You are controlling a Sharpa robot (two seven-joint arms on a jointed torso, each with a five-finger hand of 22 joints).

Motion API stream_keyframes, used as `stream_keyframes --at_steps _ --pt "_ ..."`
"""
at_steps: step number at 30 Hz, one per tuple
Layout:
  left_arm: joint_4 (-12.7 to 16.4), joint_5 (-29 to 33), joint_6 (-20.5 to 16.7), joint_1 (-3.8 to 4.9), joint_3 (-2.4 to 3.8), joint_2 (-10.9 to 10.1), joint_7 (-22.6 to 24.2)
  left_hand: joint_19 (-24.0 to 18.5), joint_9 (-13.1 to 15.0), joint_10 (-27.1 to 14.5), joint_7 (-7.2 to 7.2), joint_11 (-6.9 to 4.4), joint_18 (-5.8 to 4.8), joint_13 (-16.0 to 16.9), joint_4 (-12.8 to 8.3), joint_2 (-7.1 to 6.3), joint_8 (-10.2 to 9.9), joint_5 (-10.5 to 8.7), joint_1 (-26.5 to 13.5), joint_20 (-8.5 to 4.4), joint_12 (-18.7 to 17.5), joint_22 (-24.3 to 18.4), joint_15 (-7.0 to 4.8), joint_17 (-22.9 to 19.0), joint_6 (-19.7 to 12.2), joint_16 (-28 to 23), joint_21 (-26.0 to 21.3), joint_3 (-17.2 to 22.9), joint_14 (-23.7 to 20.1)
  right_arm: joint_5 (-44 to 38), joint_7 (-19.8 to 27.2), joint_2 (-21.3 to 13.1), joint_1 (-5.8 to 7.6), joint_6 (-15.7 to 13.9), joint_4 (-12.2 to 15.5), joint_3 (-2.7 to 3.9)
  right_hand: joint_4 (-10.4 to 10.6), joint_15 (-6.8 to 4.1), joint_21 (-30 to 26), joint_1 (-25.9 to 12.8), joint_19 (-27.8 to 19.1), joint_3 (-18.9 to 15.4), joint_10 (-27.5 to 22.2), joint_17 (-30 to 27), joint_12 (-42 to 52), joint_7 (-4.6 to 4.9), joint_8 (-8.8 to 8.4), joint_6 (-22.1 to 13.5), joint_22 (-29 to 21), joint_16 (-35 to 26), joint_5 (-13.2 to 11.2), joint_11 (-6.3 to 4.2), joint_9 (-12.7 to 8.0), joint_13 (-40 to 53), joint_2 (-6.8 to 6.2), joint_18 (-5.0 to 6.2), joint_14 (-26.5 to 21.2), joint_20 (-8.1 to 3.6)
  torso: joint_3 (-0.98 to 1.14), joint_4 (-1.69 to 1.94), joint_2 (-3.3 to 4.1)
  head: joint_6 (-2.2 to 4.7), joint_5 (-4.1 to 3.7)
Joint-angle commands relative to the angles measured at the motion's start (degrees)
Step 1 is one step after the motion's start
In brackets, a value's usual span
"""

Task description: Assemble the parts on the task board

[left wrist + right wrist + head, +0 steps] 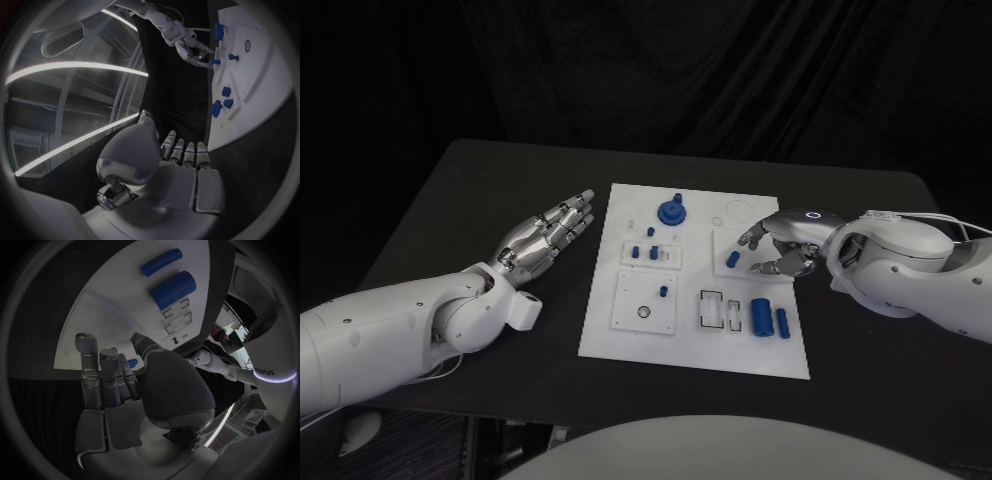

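Several small blue plastic parts [762,317] lie loose on the white flat task board [635,335]; assembly seems mostly undone, the silver right hand [783,245] reaches over it, grasp unclear, the silver left hand [548,237] spread beside it holds nothing

A black table [473,200] (matte, dark-backed) carries everything.

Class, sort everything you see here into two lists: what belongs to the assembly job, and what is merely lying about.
Belongs to the job:
white rectangular task board
small blue plastic parts, such as the blue gear-shaped part and large blue cylinder
right hand
left hand

Lying about:
nothing beyond the black table

Black table [473,200]; black curtain [661,70] behind; light strips [69,67] overhead.
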Motion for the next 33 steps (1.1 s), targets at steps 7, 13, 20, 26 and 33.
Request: stream_keyframes --at_steps 7,13,20,26,33 --pt "0.5 -3.2 -2.7 -0.13 0.04 -0.1 10.3 0.1 -0.1 -0.2 -0.3 0.4 -0.35 -0.2 0.1 0.5 -0.2 0.73 0.6 0.52 -1.0 0.0 -2.61 -0.1 -0.6 -0.2 -0.3 0.6 0.0 0.0 1.7 1.3 -0.81 -0.8 -0.9 0.02 -0.1 -0.16 1.4 0.3 0.9 -0.1 2.0 0.5 1.2 0.63 0.91 0.7 4.1 0.7 -1.3 -0.18 0.2 0.0 0.29 -0.77 0.6 -0.34 -0.02 0.02 0.07 0.01 -0.08" --pt "0.4 -3.3 -2.3 -0.18 0.04 -0.2 9.5 0.1 -0.2 -0.5 -0.45 1.47 0.11 -0.2 0.1 1.14 -0.3 1.62 1.0 2.85 -1.4 0.0 -0.68 -0.1 -1.2 -0.2 -0.3 1.0 0.0 0.0 2.5 2.2 -1.01 -2.4 -1.3 0.02 0.1 -0.4 3.0 0.3 1.7 -0.1 4.2 1.4 2.0 0.72 1.89 2.0 4.5 1.6 -1.5 -0.48 0.5 0.0 0.47 -0.99 1.4 -0.54 0.01 -0.04 0.05 0.01 -0.02" --pt "0.3 -3.3 -1.5 -0.25 0.04 -0.3 8.6 0.1 -0.2 -0.7 -0.32 3.44 0.43 -0.3 0.2 1.55 -0.2 1.21 0.7 4.62 -1.7 0.0 0.82 -0.1 -1.4 -0.2 -0.3 0.8 0.0 0.0 2.9 3.5 -1.11 -3.0 -2.0 0.02 0.3 -0.99 5.2 0.7 2.6 0.5 7.2 2.7 3.0 -0.08 2.6 2.9 5.0 2.8 -1.5 -1.2 0.8 0.1 0.6 -1.27 2.5 -1.04 0.08 0.0 0.06 0.01 -0.15" --pt "0.3 -3.3 -1.1 -0.32 0.04 -0.3 8.1 0.1 -0.2 -0.7 -0.58 3.95 0.39 -0.3 0.2 1.82 -0.3 0.37 -0.1 5.1 -1.8 0.0 1.36 -0.1 -1.8 -0.2 -0.3 0.6 0.0 0.0 3.0 4.3 -1.29 -3.5 -2.7 0.02 0.5 -1.52 6.4 1.3 3.1 1.6 9.1 3.3 3.9 -0.74 4.18 5.9 5.2 3.4 -1.3 -1.82 1.7 0.6 0.68 -1.44 3.0 -1.54 0.08 -0.09 0.07 0.01 0.14" --pt "0.3 -3.3 -1.0 -0.43 0.04 -0.6 7.6 0.1 -0.2 -0.8 -0.48 4.31 0.29 -0.3 0.1 2.23 -0.3 0.81 -0.1 5.64 -1.8 0.0 1.99 -0.1 -1.9 -0.2 -0.3 0.7 0.0 0.0 3.1 5.0 -1.36 -4.5 -3.1 0.03 0.3 -2.2 7.8 2.5 3.6 3.3 11.1 4.1 4.9 -2.1 5.68 8.9 5.4 4.1 -0.9 -2.63 2.8 1.2 1.01 -1.6 3.7 -2.12 0.06 -0.01 0.04 0.01 0.13"
